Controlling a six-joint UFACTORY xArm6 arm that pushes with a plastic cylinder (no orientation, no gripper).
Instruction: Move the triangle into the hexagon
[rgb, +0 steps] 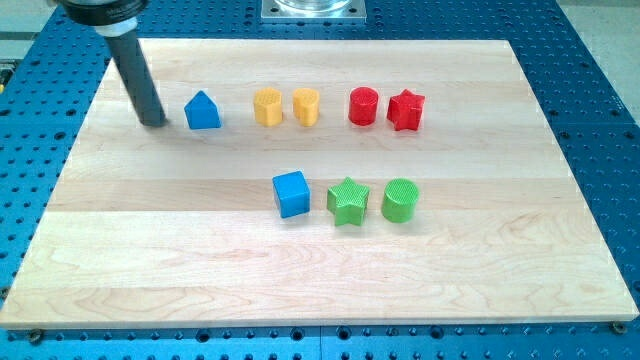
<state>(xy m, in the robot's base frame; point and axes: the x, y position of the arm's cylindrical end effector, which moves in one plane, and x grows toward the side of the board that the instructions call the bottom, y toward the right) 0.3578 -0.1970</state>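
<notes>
My tip (155, 123) rests on the board at the view's upper left. It stands just left of the blue triangle-topped block (203, 111), with a small gap between them. To the right of that block, in the same row, sits a yellow hexagon-like block (268, 106). The dark rod rises from the tip toward the view's top left corner.
A second yellow block (306, 105), a red cylinder (364, 106) and a red star (406, 110) continue the top row. A blue cube (292, 193), a green star (348, 201) and a green cylinder (400, 200) sit mid-board. The wooden board (120, 270) lies on a blue perforated table.
</notes>
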